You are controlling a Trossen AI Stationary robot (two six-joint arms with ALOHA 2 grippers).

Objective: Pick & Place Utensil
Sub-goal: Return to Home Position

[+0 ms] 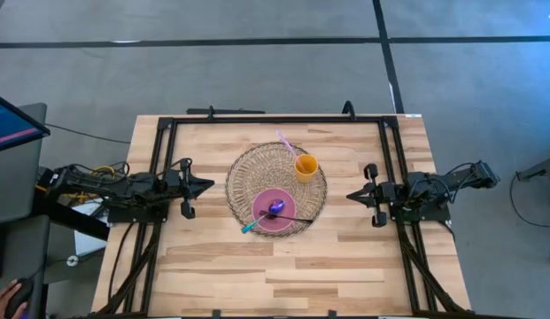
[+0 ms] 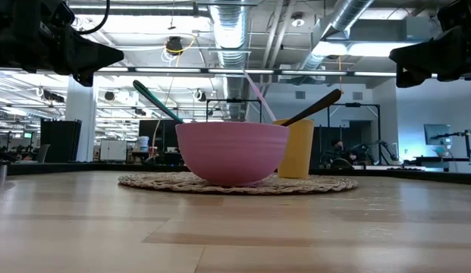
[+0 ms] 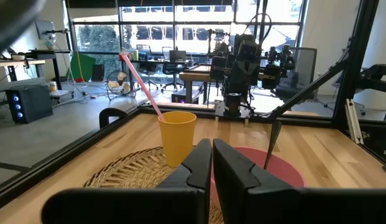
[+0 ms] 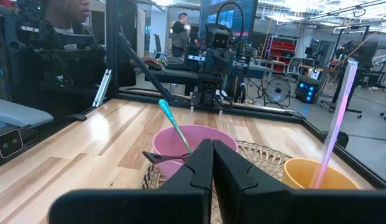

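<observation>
**Both grippers shut and apart, utensils sitting in bowl and cup**

My left gripper [image 1: 206, 186] hangs above the table on the left side of the woven mat [image 1: 243, 168], with its fingers [image 3: 196, 163] pressed together on nothing. My right gripper [image 1: 352, 195] faces it from the other side of the mat, and its fingers [image 4: 229, 167] are also together and empty.

Everything on the mat lies between them. The pink bowl [image 1: 262, 218] sits on the mat's near part and holds two utensils. A teal-handled utensil [image 4: 173, 124] leans out over the rim toward my left arm. A dark-handled utensil [image 1: 303, 218] juts over the opposite rim. The yellow cup [image 1: 305, 167] stands upright just beyond the bowl, on the mat. The pink straw [image 1: 283, 141] slants out of it toward the far edge.

The table [image 1: 345, 266] is pale jointed wood, and a black metal frame [image 1: 275, 119] runs around the work area. Around it is grey floor crossed by dark lines. A monitor [image 1: 9, 122] stands off to my left, and a person [image 4: 56, 25] sits on its near side. Beyond them is an open workshop with ceiling ducts [image 2: 231, 34], desks and chairs.
</observation>
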